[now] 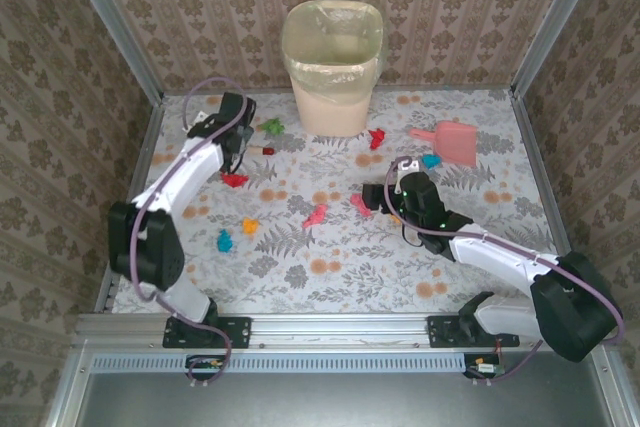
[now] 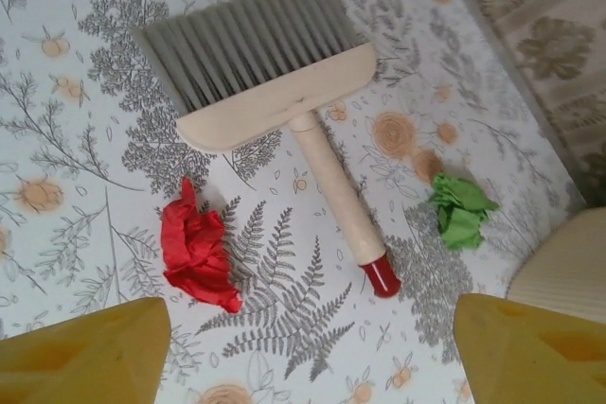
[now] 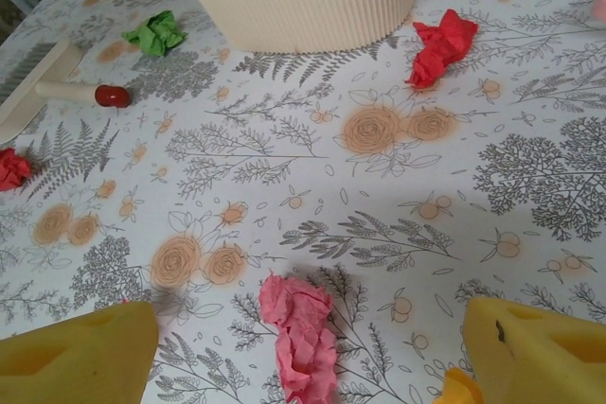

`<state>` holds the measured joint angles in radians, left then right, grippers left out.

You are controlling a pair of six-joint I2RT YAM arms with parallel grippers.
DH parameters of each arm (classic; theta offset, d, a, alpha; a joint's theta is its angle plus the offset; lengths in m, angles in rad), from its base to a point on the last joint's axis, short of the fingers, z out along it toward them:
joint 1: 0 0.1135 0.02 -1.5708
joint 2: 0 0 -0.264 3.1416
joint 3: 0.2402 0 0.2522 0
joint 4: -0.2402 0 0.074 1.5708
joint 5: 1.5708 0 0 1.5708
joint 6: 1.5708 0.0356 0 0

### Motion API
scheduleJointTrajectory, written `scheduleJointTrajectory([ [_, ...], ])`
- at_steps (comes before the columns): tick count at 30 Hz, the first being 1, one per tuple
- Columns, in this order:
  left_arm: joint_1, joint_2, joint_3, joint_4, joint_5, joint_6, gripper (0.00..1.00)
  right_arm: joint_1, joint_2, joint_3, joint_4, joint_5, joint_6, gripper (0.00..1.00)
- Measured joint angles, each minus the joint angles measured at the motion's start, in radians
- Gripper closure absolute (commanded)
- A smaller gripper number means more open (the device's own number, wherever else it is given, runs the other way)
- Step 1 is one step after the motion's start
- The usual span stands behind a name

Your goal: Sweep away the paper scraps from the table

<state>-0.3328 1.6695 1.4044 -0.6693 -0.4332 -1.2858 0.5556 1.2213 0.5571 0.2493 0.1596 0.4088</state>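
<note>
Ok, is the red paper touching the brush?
No, the red paper lies apart from the brush, with printed table showing between them.

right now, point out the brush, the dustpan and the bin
brush (image 2: 284, 92), left wrist view, on its wooden head
dustpan (image 1: 455, 144), top external view, on its pan
bin (image 1: 333, 97), top external view, on its front wall

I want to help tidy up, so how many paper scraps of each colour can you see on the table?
Red scraps: 2
Pink scraps: 2
Blue scraps: 2
Green scrap: 1
Orange scrap: 1
Total: 8 visible from above
</note>
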Motion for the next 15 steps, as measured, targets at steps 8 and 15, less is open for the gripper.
scheduleJointTrajectory([
  [8, 0.06, 0.37, 0.379, -0.253, 0.094, -0.118, 0.36, 0.039, 0.023, -0.005, 0.034, -0.003, -0.047, 0.16],
  [15, 0.109, 0.664, 0.757, -0.435, 0.165, -0.121, 0.37, 0.09, 0.044, -0.005, 0.04, -0.003, -0.092, 0.16],
])
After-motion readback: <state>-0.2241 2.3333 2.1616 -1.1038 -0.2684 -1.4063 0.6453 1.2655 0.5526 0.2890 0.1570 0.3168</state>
